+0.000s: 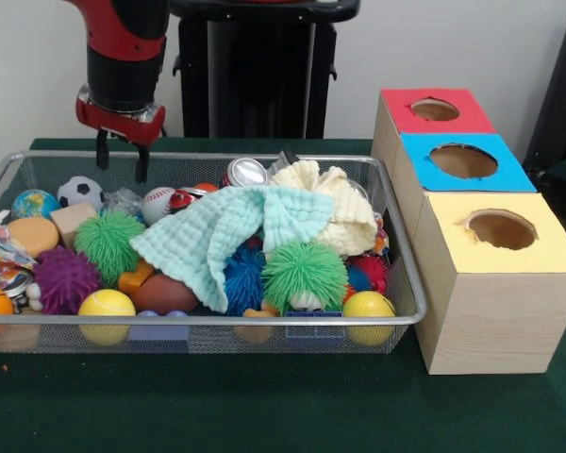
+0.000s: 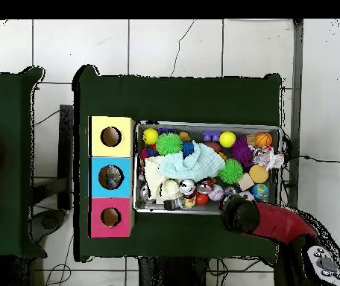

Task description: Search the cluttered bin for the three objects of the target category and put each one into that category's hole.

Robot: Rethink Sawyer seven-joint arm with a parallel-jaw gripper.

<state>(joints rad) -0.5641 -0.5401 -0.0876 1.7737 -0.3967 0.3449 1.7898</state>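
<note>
Tabletop (image 1: 264, 406) nearest, bare green felt; on it the wire bin (image 1: 198, 326) and, just beside it, three holed boxes (image 1: 491, 274) (yellow, blue, red). Claw (image 1: 121, 157) hangs spread and empty over the bin's rear rim, above the clear plastic item beside the soccer ball (image 1: 79, 192). Target category undeterminable; all candidates lie below and forward of the claw.

Table (image 1: 264, 406), dark green cloth top: one wire mesh bin (image 1: 208, 335) of toys; beside it, three boxes (image 1: 491, 311) with holes.
</note>
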